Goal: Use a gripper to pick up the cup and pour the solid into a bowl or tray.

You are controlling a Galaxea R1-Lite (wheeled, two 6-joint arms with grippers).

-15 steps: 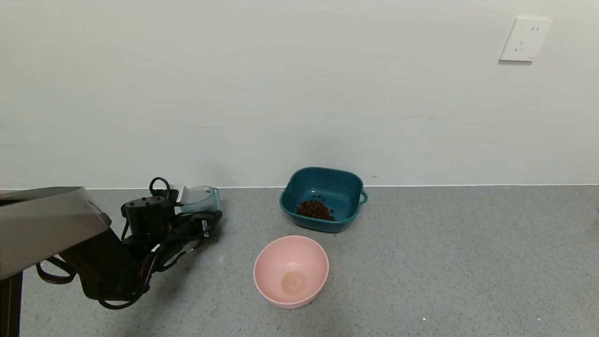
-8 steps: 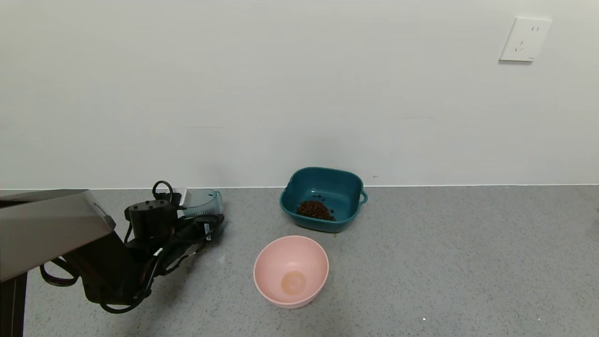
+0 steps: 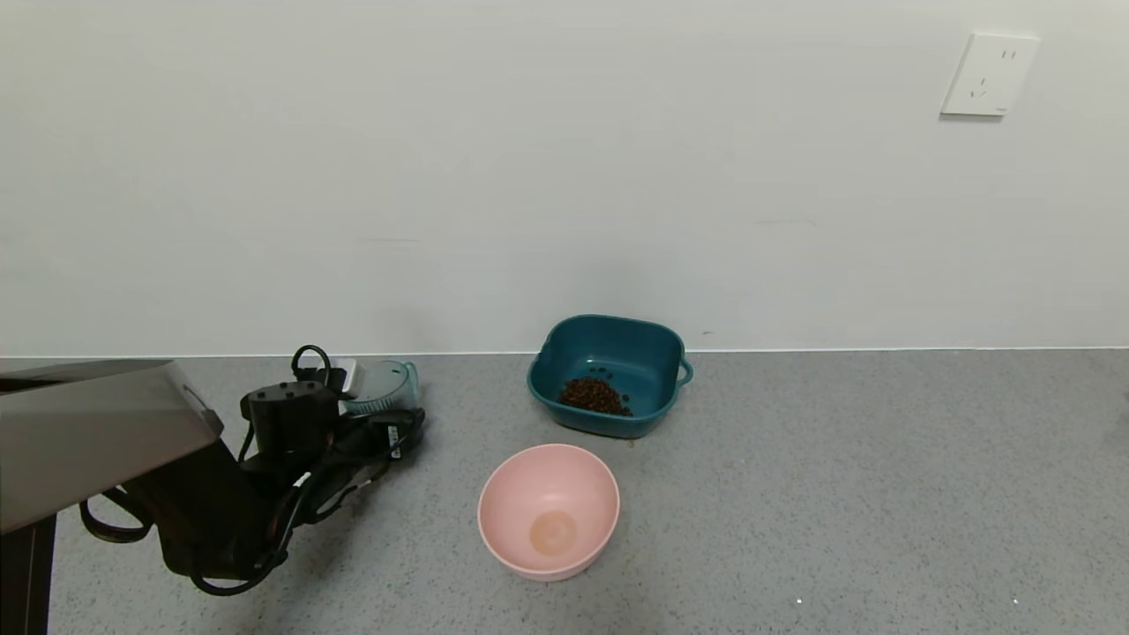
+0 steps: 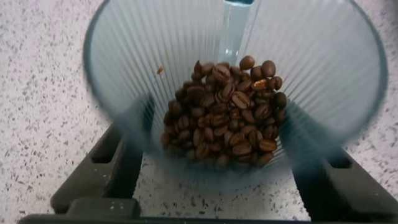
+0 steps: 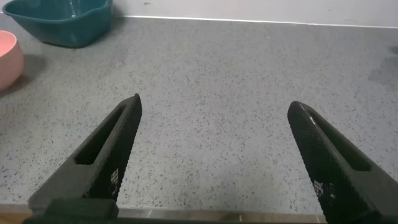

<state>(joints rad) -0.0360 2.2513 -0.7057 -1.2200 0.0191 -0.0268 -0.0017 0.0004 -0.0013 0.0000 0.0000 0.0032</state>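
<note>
My left gripper [image 3: 385,403] is opening around the translucent blue-grey ribbed cup [image 3: 381,384], low over the grey table at the far left near the wall. In the left wrist view the cup [image 4: 186,50] sits between the dark fingers [image 4: 106,168] and holds a pile of dark brown beans [image 4: 227,118]. The dark teal basin [image 3: 617,339] stands to the right near the wall, well apart from the cup, with a small heap of brown beans [image 3: 595,396] inside. My right gripper [image 5: 215,102] is open and empty above bare table.
A round pink bowl [image 3: 549,510] stands empty in front of the basin. A grey metal slab [image 3: 88,423] covers the near left corner. The white wall runs close behind the cup and the basin. The basin [image 5: 59,18] and pink bowl [image 5: 7,59] edge the right wrist view.
My left gripper has shifted slightly right and lower with the cup in it. The basin, the pink bowl and the beans in the basin have not moved.
</note>
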